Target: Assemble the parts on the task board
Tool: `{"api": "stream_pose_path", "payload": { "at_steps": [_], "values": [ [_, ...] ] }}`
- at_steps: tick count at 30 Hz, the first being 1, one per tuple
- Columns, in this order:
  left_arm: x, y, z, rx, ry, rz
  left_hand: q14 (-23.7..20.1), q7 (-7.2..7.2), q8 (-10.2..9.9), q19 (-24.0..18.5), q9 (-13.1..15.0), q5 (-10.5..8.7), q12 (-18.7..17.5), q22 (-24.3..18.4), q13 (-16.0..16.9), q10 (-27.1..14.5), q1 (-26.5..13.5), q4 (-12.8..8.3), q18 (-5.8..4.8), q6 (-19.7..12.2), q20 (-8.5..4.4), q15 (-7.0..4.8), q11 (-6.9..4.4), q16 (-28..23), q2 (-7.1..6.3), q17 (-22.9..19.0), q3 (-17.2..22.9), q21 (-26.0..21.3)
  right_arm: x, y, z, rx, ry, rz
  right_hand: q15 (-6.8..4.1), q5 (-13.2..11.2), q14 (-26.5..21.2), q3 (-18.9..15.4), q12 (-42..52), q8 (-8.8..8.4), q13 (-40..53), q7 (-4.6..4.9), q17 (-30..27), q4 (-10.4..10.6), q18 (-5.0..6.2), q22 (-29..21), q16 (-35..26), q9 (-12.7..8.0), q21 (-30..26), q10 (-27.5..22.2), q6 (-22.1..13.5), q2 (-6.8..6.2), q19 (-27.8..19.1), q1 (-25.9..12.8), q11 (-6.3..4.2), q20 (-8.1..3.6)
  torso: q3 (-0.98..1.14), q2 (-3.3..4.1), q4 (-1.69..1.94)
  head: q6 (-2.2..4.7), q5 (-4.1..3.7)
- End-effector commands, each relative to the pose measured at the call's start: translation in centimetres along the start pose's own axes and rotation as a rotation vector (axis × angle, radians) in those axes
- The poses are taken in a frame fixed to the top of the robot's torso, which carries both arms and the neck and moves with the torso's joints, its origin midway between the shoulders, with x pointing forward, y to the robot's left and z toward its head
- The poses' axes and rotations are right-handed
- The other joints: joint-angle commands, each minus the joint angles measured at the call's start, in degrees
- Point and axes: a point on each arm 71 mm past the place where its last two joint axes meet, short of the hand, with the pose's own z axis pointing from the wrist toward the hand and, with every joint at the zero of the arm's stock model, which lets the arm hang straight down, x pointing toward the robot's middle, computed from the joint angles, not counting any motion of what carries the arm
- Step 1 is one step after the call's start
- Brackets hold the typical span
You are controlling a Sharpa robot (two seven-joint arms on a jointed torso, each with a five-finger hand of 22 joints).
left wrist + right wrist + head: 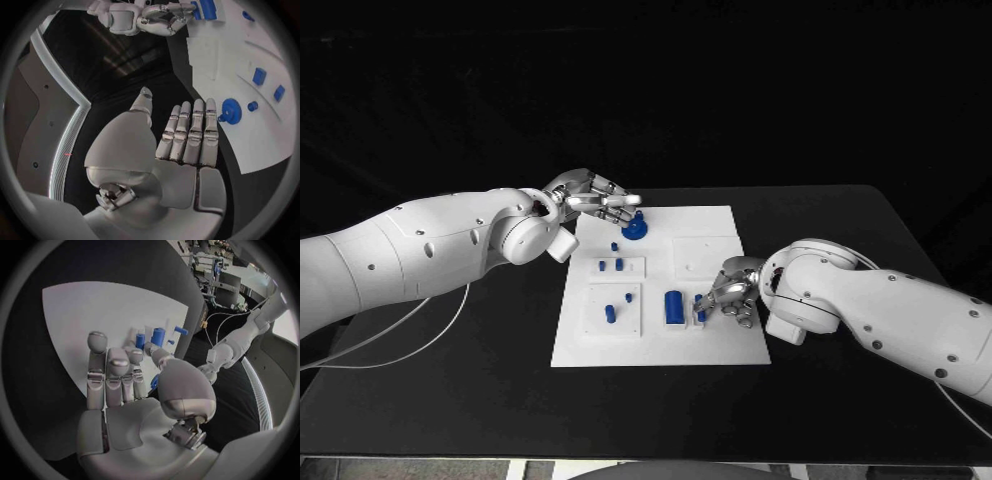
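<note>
Small, stiff, blue parts (674, 305); best pinched at sides. Left hand (596, 205) released, right hand (730, 296) just starting to open.

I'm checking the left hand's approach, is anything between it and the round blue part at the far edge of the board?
Nothing visible: the left hand has its fingertips right beside the round blue part on the task board.

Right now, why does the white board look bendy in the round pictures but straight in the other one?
The wrist cameras have fisheye lenses: in the left wrist view the task board curves past the left hand, and in the right wrist view its edges bow behind the right hand. The head view has no such bending, so its edges run straight.
</note>
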Motion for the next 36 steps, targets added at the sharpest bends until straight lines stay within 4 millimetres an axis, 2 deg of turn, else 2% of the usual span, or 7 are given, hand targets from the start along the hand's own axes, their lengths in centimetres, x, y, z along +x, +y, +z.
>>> {"api": "stream_pose_path", "payload": {
  "at_steps": [1, 11, 36],
  "values": [
    [0.22, -0.14, 0.09, 0.005, 0.018, -0.002, -0.24, -0.15, 0.24, -0.33, 0.05, -0.05, 0.05, -0.01, 0.08, -0.42, 0.06, 0.27, -0.1, -0.35, 0.16, 0.06, 0.15, -0.15, -0.39, 0.07, -0.02, -0.17, 1.17, 0.16, 0.09, -0.005, 0.059, -0.048, -0.16, -0.93, 0.12, 1.56, -0.32, 0.0, -0.19, 0.1, -0.11, 0.03, -0.99, 3.23, -0.45, 0.1, -0.35, -0.45, 0.55, -0.59, 0.46, -0.89, -0.07, -0.04, 0.04, 0.05, 0.03, -0.16, 0.11],
    [0.31, -0.12, 0.19, 0.004, 0.021, -0.001, -0.24, -0.15, 0.24, -0.33, 0.05, -0.05, 0.05, -0.01, 0.08, -0.42, 0.06, 0.27, -0.1, -0.35, 0.16, 0.06, 0.15, -0.15, -0.39, 0.07, -0.02, -0.17, 1.42, 0.77, -0.23, -0.029, 0.052, -0.061, -0.23, 0.27, 0.13, 1.88, -0.37, 0.02, -0.35, -0.14, -0.16, -0.65, -1.01, 3.23, -0.52, 0.37, -0.74, -0.49, 1.31, -0.74, 0.56, -0.38, -0.21, -0.07, 0.01, -0.02, 0.0, -0.37, 0.26],
    [0.35, -0.08, 0.23, 0.001, 0.024, 0.001, -0.24, -0.16, 0.25, -0.32, 0.06, -0.06, 0.05, -0.01, 0.08, -0.44, 0.01, -0.07, -0.1, -0.35, 0.16, 0.07, 0.14, -0.15, -0.14, 0.07, -0.15, -0.17, 1.38, 0.61, -0.4, -0.03, 0.047, -0.07, -0.3, 0.66, 0.1, 1.4, -0.46, 0.0, -0.5, -0.24, -0.25, -1.37, -1.1, 3.23, -0.7, 0.62, -1.12, -0.55, 1.61, -0.56, 0.66, -0.05, -0.29, -0.17, 0.04, -0.02, -0.02, -0.66, 0.33]
  ]
}}
